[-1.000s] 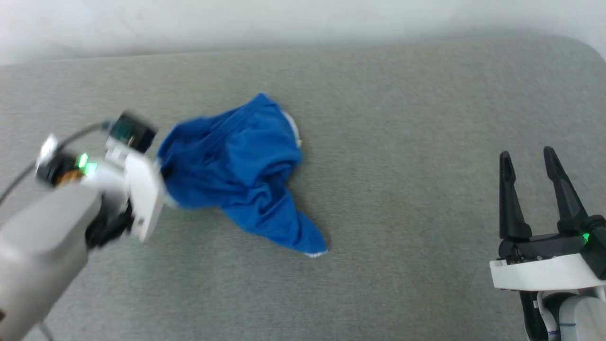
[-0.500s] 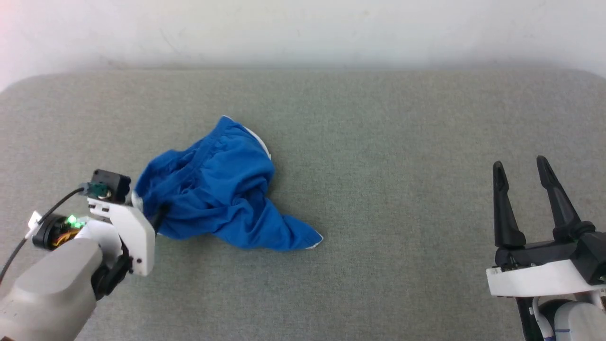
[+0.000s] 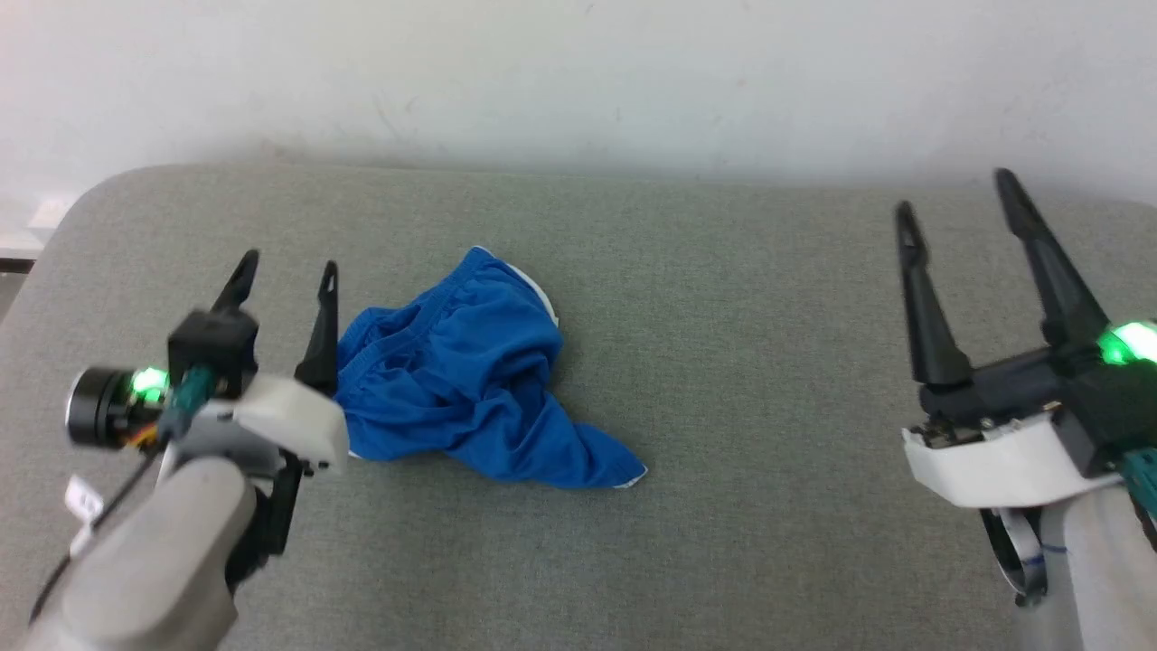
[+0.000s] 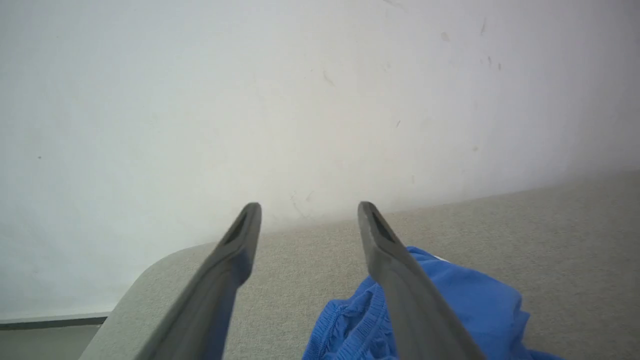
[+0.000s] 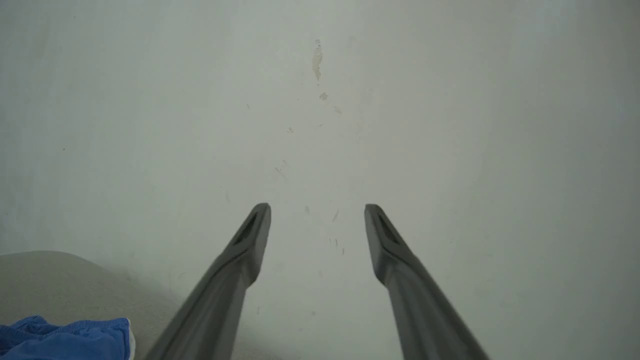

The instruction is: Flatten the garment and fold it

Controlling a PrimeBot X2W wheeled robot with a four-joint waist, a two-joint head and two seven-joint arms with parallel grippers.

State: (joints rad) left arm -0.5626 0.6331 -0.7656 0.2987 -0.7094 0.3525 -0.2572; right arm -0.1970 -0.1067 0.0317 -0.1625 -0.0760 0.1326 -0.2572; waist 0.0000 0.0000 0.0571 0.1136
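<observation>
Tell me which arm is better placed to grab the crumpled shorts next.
Left. The left gripper is open right beside the shorts; the right gripper, also open, is far away.

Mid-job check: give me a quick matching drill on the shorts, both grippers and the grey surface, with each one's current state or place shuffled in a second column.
Column one:
1. garment
2. left gripper
3. right gripper
4. grey surface

Column two:
A. open, close beside the blue fabric
B. open, well apart from the blue fabric
C. crumpled in a heap, not flat
D. lies under the heap

Pairs: 1-C, 2-A, 3-B, 4-D
</observation>
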